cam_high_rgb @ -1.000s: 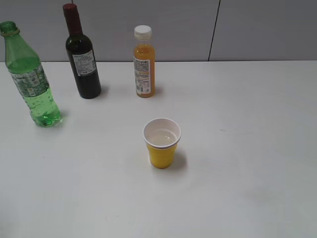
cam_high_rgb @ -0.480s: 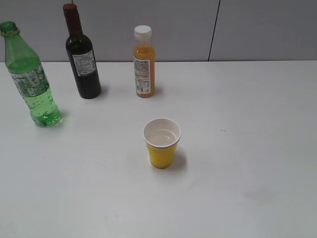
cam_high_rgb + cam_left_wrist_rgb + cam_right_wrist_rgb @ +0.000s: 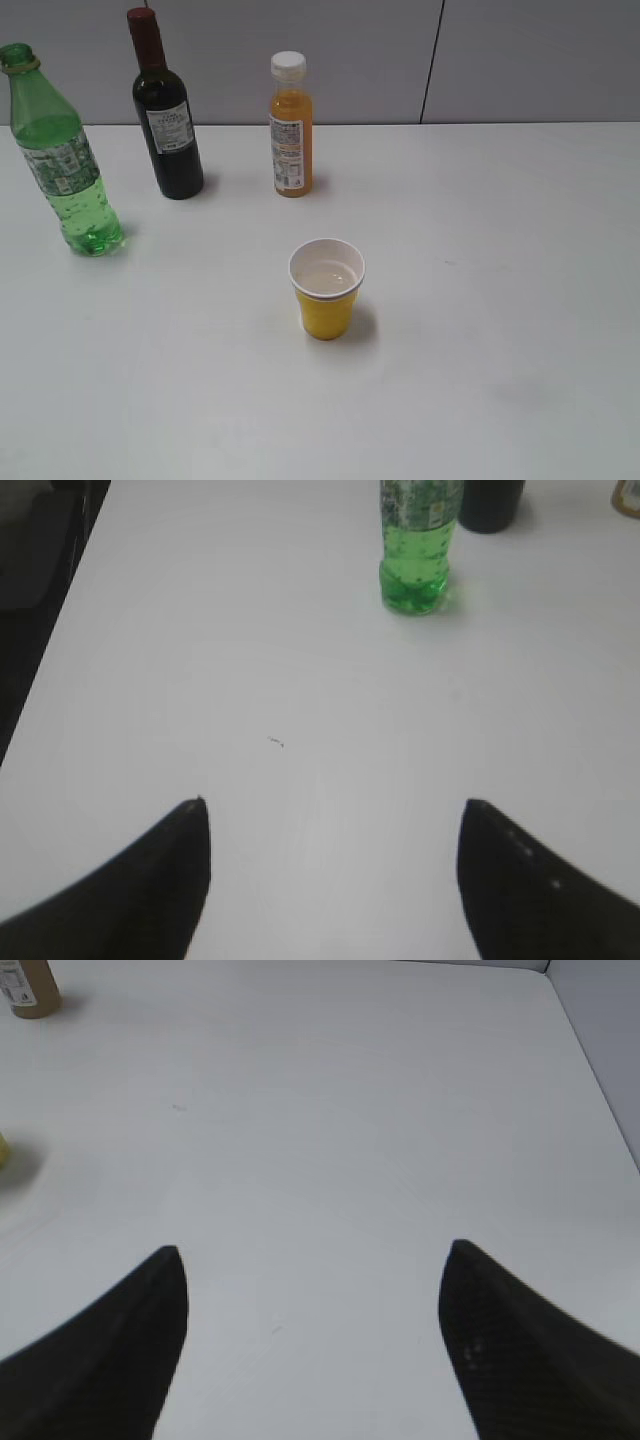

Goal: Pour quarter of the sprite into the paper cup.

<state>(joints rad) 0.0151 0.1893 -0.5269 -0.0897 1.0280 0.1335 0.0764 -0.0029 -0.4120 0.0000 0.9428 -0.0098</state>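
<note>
Both end effectors, left [image 3: 335,880] and right [image 3: 315,1340], stand wide open and empty above the white counter [image 3: 500,300]. The uncapped translucent green plastic sprite bottle [image 3: 62,160], roughly half full, stands far left; a careless grasp could topple it. The small yellow paper cup [image 3: 326,288], mid-counter, appears to contain a little pale liquid.

Upright uncapped sprite [image 3: 62,165], paper cup [image 3: 326,289] apart
</note>
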